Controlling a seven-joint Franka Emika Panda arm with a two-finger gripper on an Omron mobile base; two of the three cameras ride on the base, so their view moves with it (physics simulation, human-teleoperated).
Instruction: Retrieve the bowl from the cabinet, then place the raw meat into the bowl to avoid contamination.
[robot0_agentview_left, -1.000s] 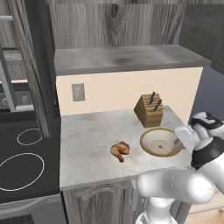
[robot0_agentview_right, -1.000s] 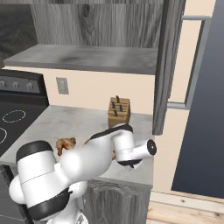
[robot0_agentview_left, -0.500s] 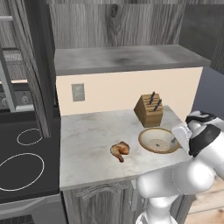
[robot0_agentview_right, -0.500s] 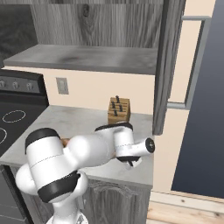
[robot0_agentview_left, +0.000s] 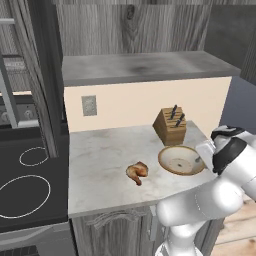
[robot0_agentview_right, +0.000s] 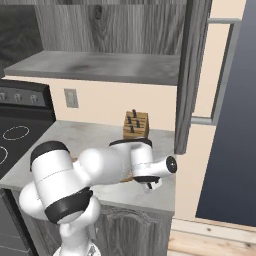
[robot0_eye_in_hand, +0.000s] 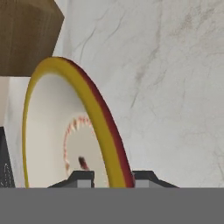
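The beige bowl (robot0_agentview_left: 179, 160) with its darker rim sits on the marble counter (robot0_agentview_left: 100, 155), right of centre and in front of the knife block. My gripper (robot0_agentview_left: 201, 159) is at the bowl's right edge. In the hand view the bowl (robot0_eye_in_hand: 52, 127) has its rim running between the two fingertips of the gripper (robot0_eye_in_hand: 113, 177), which is not shut on it. The raw meat (robot0_agentview_left: 137, 171), a small golden-brown piece, lies on the counter just left of the bowl. The cabinet (robot0_agentview_left: 140, 67) stands open above, its grey shelf bare, with its door (robot0_agentview_right: 192, 75) swung out at the right.
A wooden knife block (robot0_agentview_left: 171, 126) stands against the wall behind the bowl, seen also as the knife block (robot0_agentview_right: 136, 125). A black stove (robot0_agentview_left: 25, 185) borders the counter on the left. The counter's front edge runs close to the meat.
The arm's elbow has swung while the hand stays at the bowl's right rim. The bowl has shifted slightly, and the meat has kept its place on the counter.
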